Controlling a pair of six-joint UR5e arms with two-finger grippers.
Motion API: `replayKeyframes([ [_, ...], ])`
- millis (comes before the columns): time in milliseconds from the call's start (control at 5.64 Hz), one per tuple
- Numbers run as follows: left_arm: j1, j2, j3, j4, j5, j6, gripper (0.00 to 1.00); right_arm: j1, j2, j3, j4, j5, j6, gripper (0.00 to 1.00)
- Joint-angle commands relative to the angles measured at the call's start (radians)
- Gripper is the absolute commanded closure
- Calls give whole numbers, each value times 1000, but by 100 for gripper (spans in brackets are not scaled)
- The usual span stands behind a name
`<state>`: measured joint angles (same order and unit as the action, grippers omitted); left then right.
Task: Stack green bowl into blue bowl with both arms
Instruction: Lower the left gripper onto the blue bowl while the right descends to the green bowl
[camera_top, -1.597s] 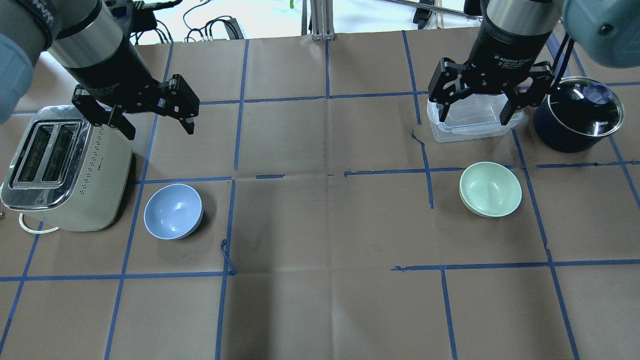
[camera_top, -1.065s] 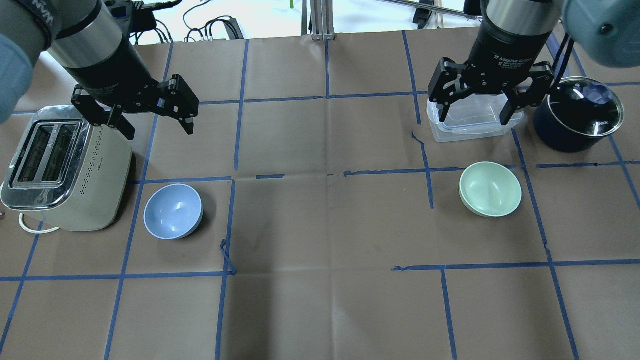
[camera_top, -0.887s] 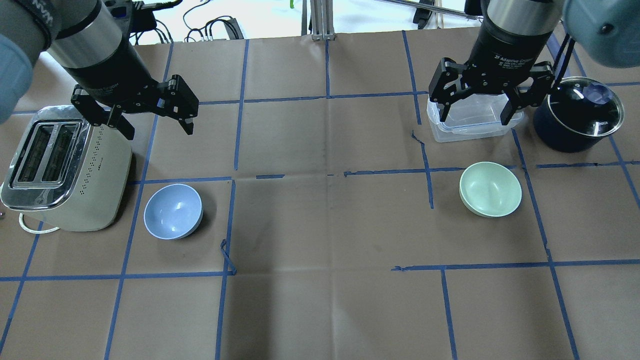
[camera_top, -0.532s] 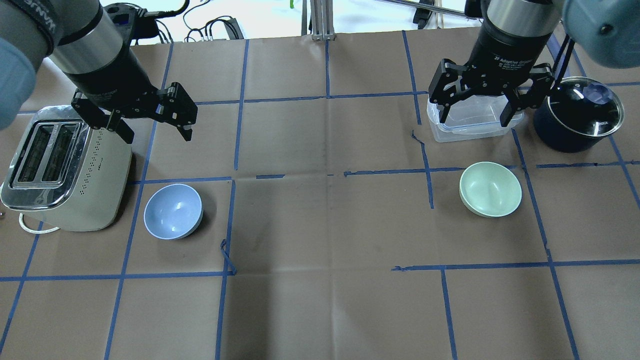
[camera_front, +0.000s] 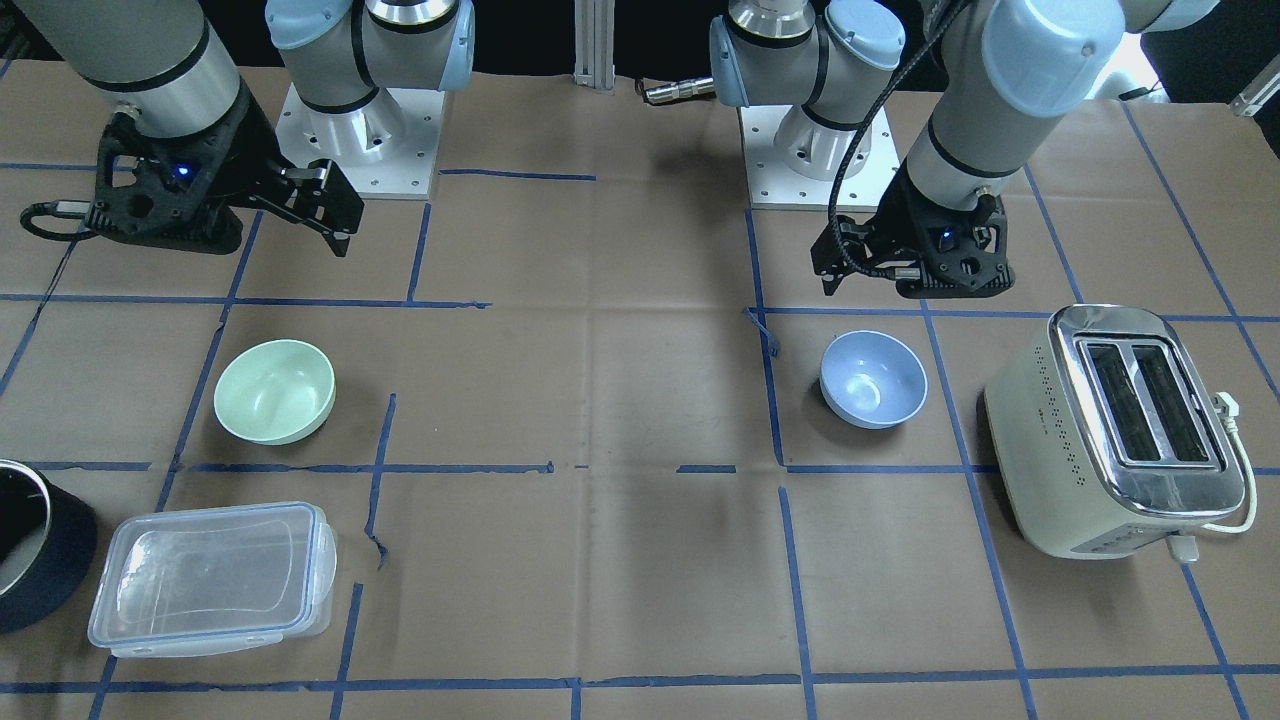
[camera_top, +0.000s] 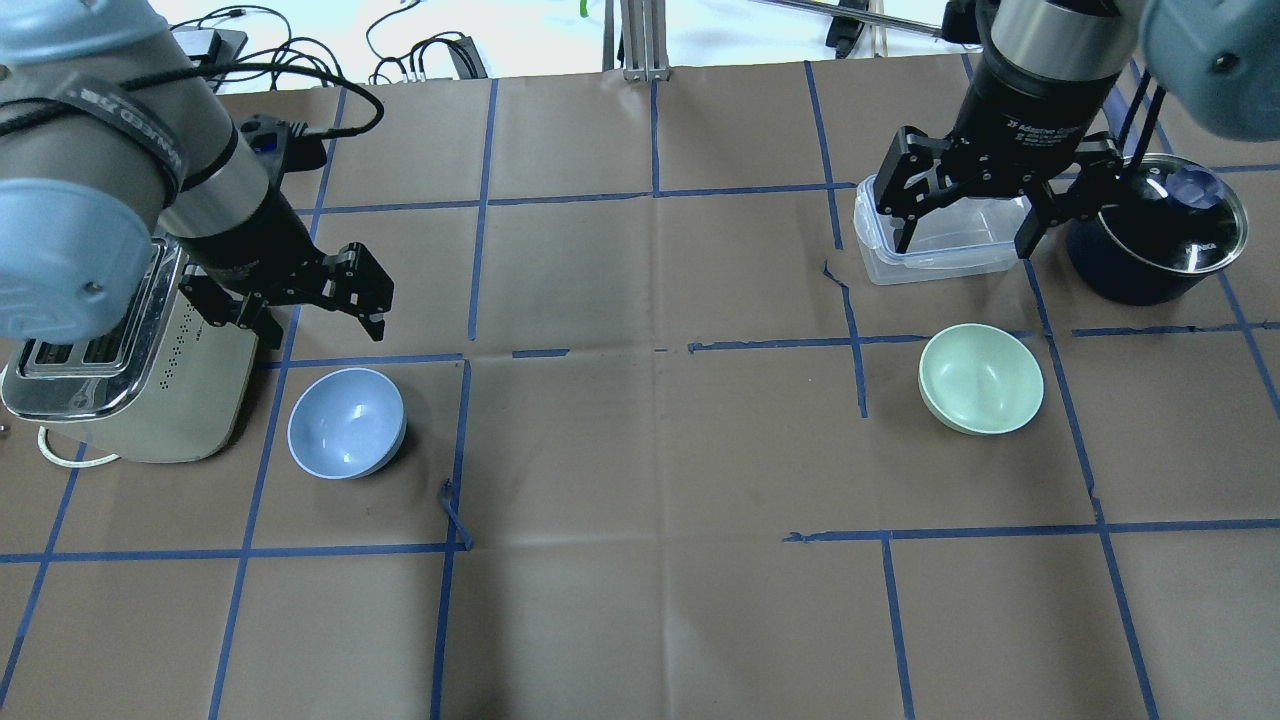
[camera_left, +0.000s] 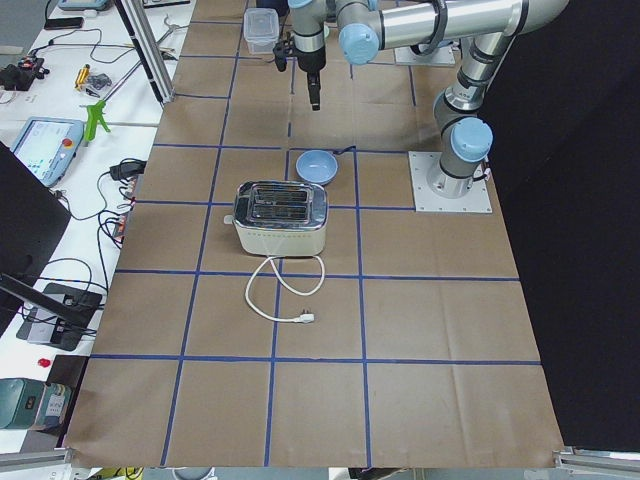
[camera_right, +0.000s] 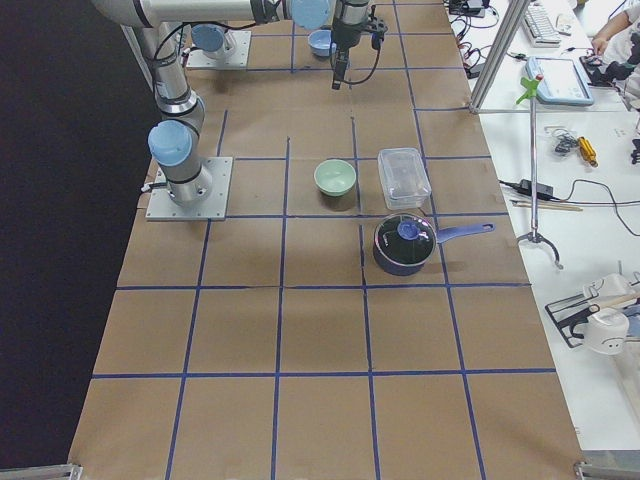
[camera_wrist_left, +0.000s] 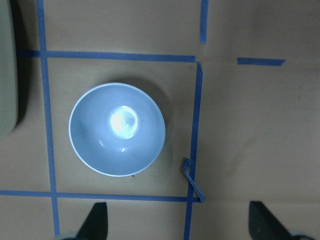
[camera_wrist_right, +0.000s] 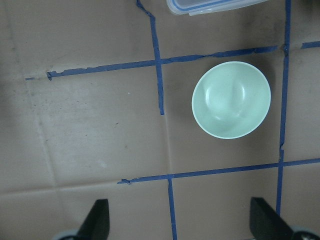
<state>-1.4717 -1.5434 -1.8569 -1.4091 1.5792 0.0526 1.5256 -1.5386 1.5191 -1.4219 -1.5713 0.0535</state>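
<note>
The pale green bowl (camera_top: 981, 379) sits upright on the table's right half, also in the front view (camera_front: 274, 391) and the right wrist view (camera_wrist_right: 231, 99). The pale blue bowl (camera_top: 347, 422) sits upright on the left half beside the toaster, also in the front view (camera_front: 873, 379) and the left wrist view (camera_wrist_left: 117, 129). My left gripper (camera_top: 325, 335) is open and empty, hovering just behind the blue bowl. My right gripper (camera_top: 962, 248) is open and empty, high over the clear container behind the green bowl.
A cream toaster (camera_top: 130, 370) stands left of the blue bowl, close to my left arm. A clear lidded container (camera_top: 945, 235) and a dark pot with a glass lid (camera_top: 1155, 235) stand behind the green bowl. Blue tape lines mark the brown table cover.
My left gripper has moved nearer and lower, from beside the toaster's far end to just behind the blue bowl. My right gripper has shifted slightly right. Both stay open; the bowls have not moved.
</note>
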Motion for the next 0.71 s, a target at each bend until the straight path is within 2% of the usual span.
replayKeyframes([
  [0, 5, -56, -201, 268, 2, 9, 3, -141, -12, 22, 5, -3, -181, 0],
  [177, 4, -146, -243, 415, 8, 10, 6, -235, -20, 44, 2, -13, -310, 0],
  [355, -4, -193, -251, 432, 10, 10, 6, -330, -20, 73, -2, -53, -410, 0],
  [532, -2, -196, -274, 433, 10, 1, 8, -400, -20, 113, -12, -49, -491, 0],
])
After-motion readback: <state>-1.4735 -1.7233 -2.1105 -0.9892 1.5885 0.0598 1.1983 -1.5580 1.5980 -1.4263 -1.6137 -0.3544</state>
